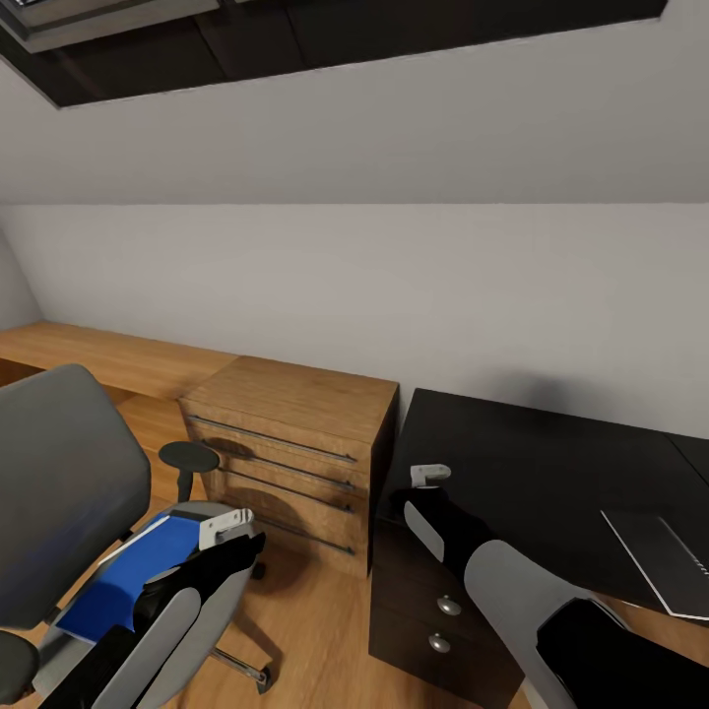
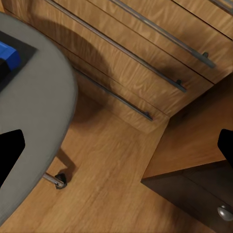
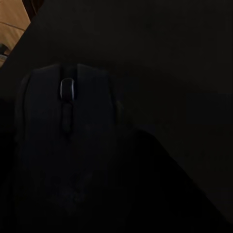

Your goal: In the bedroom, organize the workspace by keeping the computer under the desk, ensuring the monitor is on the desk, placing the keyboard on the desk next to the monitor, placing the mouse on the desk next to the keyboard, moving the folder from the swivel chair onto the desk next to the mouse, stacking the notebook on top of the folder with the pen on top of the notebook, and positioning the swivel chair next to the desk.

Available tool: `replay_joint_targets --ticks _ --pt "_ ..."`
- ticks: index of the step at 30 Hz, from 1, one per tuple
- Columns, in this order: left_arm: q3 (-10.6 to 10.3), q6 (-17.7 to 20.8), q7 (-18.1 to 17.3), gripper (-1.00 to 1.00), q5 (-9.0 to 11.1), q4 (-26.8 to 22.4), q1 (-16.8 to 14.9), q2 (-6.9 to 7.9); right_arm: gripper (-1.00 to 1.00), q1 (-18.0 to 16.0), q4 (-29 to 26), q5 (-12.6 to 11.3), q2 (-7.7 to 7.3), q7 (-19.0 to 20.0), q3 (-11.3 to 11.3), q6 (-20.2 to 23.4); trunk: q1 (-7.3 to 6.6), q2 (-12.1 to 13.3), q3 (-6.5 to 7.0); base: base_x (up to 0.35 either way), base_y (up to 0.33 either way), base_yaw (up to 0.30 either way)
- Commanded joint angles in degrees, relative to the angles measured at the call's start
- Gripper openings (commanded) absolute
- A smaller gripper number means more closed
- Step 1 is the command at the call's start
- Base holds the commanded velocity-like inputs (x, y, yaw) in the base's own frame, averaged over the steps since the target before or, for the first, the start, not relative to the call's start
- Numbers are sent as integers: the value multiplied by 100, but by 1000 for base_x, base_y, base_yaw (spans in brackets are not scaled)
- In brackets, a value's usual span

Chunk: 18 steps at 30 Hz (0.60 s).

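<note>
The grey swivel chair [image 1: 59, 483] stands at the left, and the blue folder [image 1: 128, 576] lies on its seat [image 2: 34, 97]. My left gripper [image 1: 231, 527] hovers open over the seat's right edge, just right of the folder [image 2: 7, 51], with nothing between its fingers. My right gripper [image 1: 430, 476] hangs over the left end of the black desk [image 1: 522, 463]. A black mouse [image 3: 68, 145] with a scroll wheel sits right in front of it on the dark desk top [image 3: 170, 58]. The image is too dark to show the fingers. The keyboard [image 1: 660, 561] lies flat at the desk's right.
A wooden chest [image 1: 295, 433] with long bar handles stands between chair and desk, against the white wall. The desk's drawers with round silver knobs [image 1: 448, 606] face me. A wooden bench [image 1: 98, 354] runs along the wall at left. Wood floor [image 2: 111, 194] lies below the chair.
</note>
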Motion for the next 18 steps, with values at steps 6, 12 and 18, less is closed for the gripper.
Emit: replay_joint_targets --ticks 6,12,18 --pt "-14 -2 54 100 50 -9 -7 6 -100 -1 140 -122 -5 -38 47 19 1 -2 -7 0 0 0" --pt "-14 -3 54 100 58 -4 -7 6 -100 -3 136 -117 -8 -38 47 16 1 -2 -7 0 0 0" --pt "-15 0 54 100 65 26 -7 6 -100 -2 -101 -110 -25 -61 27 -15 -65 118 46 0 0 0"
